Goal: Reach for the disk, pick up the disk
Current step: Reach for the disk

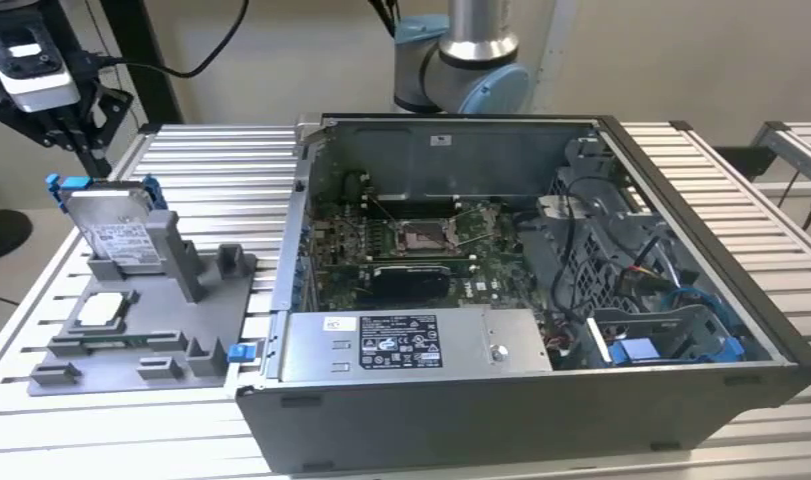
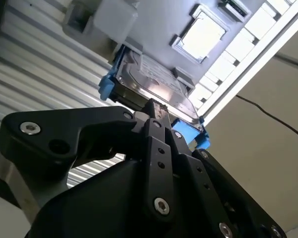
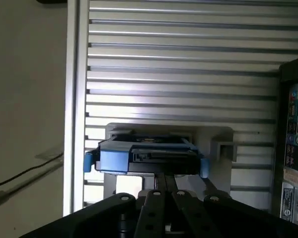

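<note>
The disk is standing up on edge in a grey fixture, leaning back a bit, over at the exterior view's left on the slatted table. Its white label is facing out and its blue rails are running along the sides. A small square silver chip is lying flat in the same fixture, just in front of the disk.

The gripper is hanging right above the disk's top edge. In both wrist views its fingers are looking pressed together with nothing pinched between them, tips pointing straight at that edge. From the exterior view there's a small gap showing between gripper and disk, so I'm calling it not touching, just very close.

Beside the fixture, toward the exterior view's right, an open computer case is taking up most of the table, motherboard and cables showing. The arm's base is sitting behind the case.
</note>
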Robot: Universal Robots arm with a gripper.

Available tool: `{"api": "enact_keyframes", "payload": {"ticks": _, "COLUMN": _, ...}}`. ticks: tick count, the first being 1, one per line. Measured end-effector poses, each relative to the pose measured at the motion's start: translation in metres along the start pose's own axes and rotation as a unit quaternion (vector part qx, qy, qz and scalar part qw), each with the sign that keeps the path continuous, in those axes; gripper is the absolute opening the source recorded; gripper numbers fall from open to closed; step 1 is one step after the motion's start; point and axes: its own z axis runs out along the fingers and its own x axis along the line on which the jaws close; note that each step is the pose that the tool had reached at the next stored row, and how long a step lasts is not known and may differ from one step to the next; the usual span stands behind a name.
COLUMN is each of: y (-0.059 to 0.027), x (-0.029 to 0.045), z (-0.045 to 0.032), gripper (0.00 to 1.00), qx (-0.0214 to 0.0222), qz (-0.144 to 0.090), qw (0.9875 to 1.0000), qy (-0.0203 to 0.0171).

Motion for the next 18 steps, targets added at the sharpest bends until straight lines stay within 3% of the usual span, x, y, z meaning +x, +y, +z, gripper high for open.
{"api": "enact_keyframes", "payload": {"ticks": 3, "y": 0.0036, "x": 0.0116, "z": 0.0006, "gripper": 0.0, "qx": 0.0, "qz": 0.0, "qw": 1.0, "qy": 0.0}}
{"api": "enact_keyframes", "payload": {"ticks": 8, "y": 0.01, "x": 0.0236, "z": 0.0014, "gripper": 0.0, "qx": 0.0, "qz": 0.0, "qw": 1.0, "qy": -0.0001}}
{"api": "enact_keyframes", "payload": {"ticks": 18, "y": 0.0111, "x": 0.0294, "z": 0.0016, "gripper": 0.0, "qx": 0.0, "qz": 0.0, "qw": 1.0, "qy": 0.0}}
